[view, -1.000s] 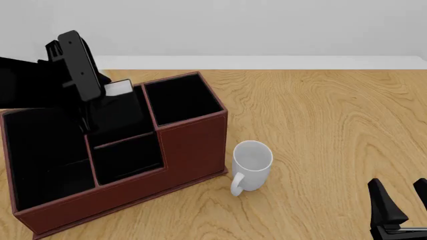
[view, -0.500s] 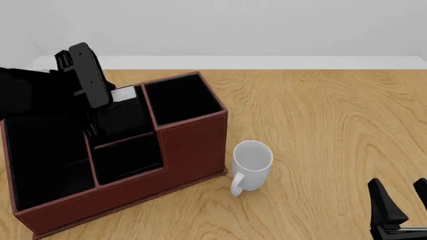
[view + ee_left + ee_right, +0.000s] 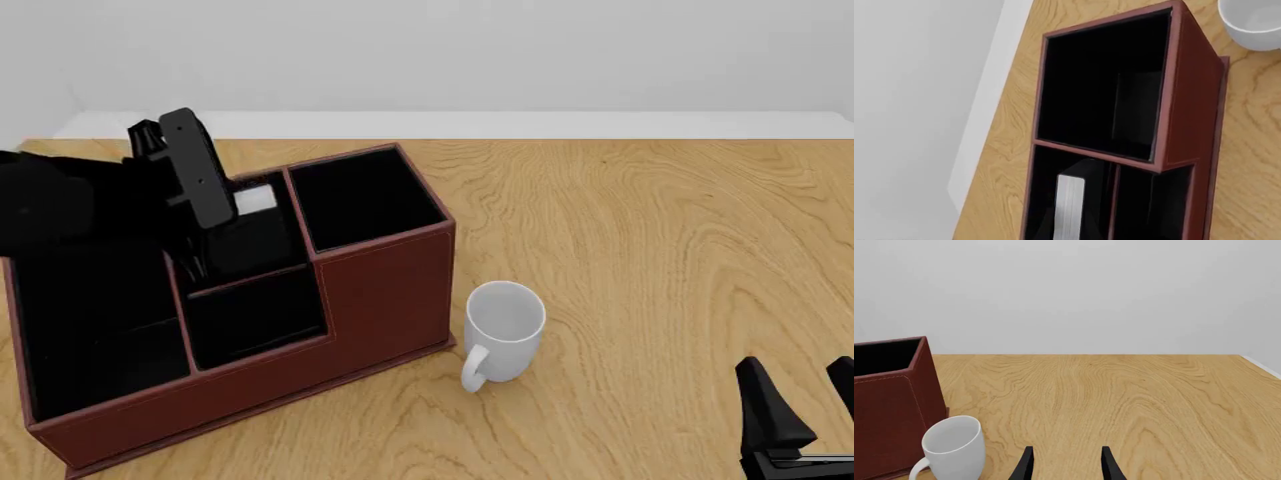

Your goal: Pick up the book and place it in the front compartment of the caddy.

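Note:
The book [image 3: 254, 201] shows its white page edge just above the caddy's [image 3: 387, 290] middle rear cell, behind the small front cell. My left gripper [image 3: 214, 228] reaches down into that cell and is shut on the book. The left wrist view looks down at the book [image 3: 1070, 205] standing on end inside the red-brown caddy [image 3: 1187, 100], with the fingers lost against the black interior. My right gripper [image 3: 805, 412] stands open near the table's front right corner, holding nothing, and its open fingertips also show in the right wrist view [image 3: 1066, 466].
A white mug [image 3: 505, 325] stands upright on the table just right of the caddy, also visible as mug [image 3: 954, 445] beside the caddy wall [image 3: 887, 405]. Bare wooden table stretches to the right and back, ending at a white wall.
The left gripper has come down and slightly right, carrying the book lower into the caddy's middle rear cell. The right arm and the mug have not moved.

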Robot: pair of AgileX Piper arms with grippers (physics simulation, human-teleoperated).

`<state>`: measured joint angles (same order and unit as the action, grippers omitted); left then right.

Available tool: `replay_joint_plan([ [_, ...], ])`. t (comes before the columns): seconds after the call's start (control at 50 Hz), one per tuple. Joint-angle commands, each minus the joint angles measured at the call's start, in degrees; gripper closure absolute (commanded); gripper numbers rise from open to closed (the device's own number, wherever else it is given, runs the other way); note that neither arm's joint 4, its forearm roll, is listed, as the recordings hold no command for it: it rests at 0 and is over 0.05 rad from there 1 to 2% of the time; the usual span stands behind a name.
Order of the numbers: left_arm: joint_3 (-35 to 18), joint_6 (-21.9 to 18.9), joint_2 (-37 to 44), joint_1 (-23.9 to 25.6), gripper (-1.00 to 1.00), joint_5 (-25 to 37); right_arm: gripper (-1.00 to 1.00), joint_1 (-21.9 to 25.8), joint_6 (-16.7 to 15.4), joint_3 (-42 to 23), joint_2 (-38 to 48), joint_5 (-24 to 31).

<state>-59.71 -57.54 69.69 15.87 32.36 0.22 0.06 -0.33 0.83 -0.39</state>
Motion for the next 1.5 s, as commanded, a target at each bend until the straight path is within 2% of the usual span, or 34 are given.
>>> replay_joint_plan([
  [0.02,0.2,-0.5,0.6,-0.3,1.0,-1.4,-1.0,0.0,0.0,0.0,0.0,0.0],
  [0.22,-0.1,0.5,1.2,0.0,1.0,-2.3,-1.0,0.0,0.0,0.0,0.0,0.0],
  [0.5,1.9,-1.4,1.6,-1.2,1.0,-4.6,-1.0,0.0,0.0,0.0,0.0,0.0],
  [1.0,3.0,-0.7,3.0,-1.1,1.0,-6.5,-1.0,0.0,0.0,0.0,0.0,0.0],
  [1.5,4.8,-0.9,5.7,-2.1,1.0,-11.2,-1.0,0.0,0.0,0.0,0.0,0.0],
])
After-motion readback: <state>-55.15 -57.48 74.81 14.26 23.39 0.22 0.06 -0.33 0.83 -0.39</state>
